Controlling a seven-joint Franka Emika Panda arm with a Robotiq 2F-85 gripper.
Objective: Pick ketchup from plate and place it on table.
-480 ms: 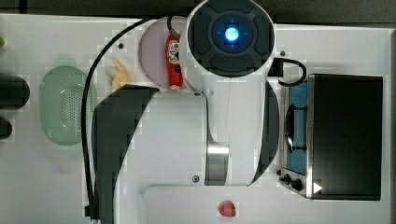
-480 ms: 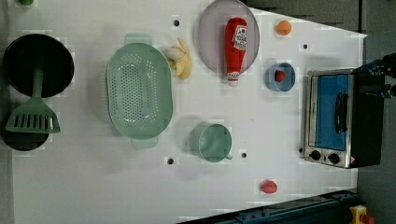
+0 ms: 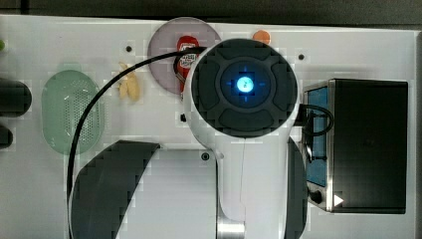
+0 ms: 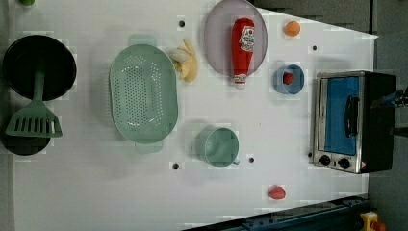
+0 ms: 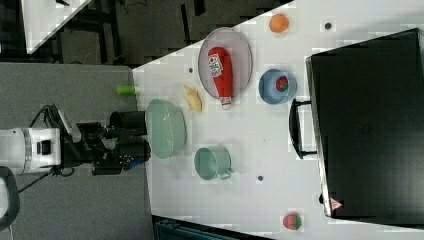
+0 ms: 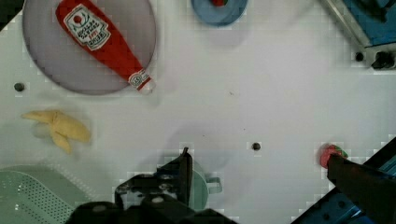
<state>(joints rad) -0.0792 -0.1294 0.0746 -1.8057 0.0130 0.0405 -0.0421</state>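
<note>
The ketchup point(image 4: 243, 48) is a slim red bottle with a white label, lying flat on the pale lilac plate point(image 4: 216, 43) at the far edge of the white table point(image 4: 96, 192). Its cap end pokes over the plate's rim. In the right view the ketchup point(image 5: 221, 75) lies on the plate point(image 5: 242, 55) the same way. In the wrist view the ketchup point(image 6: 100, 42) and plate point(image 6: 51, 70) sit well away from my gripper point(image 6: 257, 156), which is open and holds nothing. The arm's body hides part of the ketchup point(image 3: 186, 52) in the top view.
A green perforated basket point(image 4: 143, 94), a banana point(image 4: 187, 65), a blue dish point(image 4: 288, 79) with a red lump, a green cup point(image 4: 219, 147), an orange point(image 4: 291, 29), a strawberry point(image 4: 276, 192), a toaster oven point(image 4: 351, 120) and a black pan with spatula point(image 4: 36, 82) stand around.
In the top view the arm's round head has slid down the picture and looks larger, uncovering more of the plate. The ketchup has not moved.
</note>
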